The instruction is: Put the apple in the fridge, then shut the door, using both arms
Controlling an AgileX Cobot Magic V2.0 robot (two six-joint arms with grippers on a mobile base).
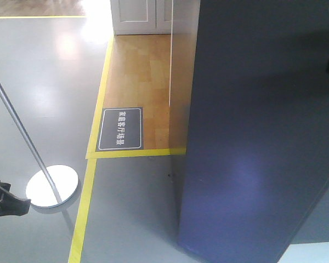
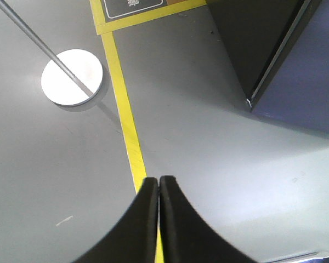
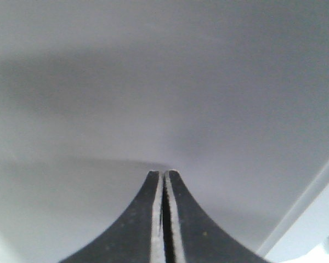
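At the far left of the front view a thin metal pole [image 1: 22, 131] slants down to a round white base [image 1: 52, 188] on the grey floor [image 1: 38, 82]. The black left tool [image 2: 159, 183] shows at the lower left edge there; its wrist view has the two fingers pressed together with nothing between them, hanging above a yellow tape line [image 2: 123, 120] on the floor.

Further right, the yellow tape frames a patch of wooden flooring with a dark sign [image 1: 120, 129] lying on it, white cabinets beyond.

The right half is filled by the door [image 1: 252, 126], a tall flat dark grey panel whose near lower corner also shows in the left wrist view. I cannot tell whether it is fully shut. The right tool [image 3: 164, 174] is likewise pressed together and empty, its tips just beside or touching a plain grey surface, probably the door face.

The apple appears in no view and neither tool carries it, so it is presumably already inside the fridge. What seems left is pushing the door home, or confirming that it has latched.
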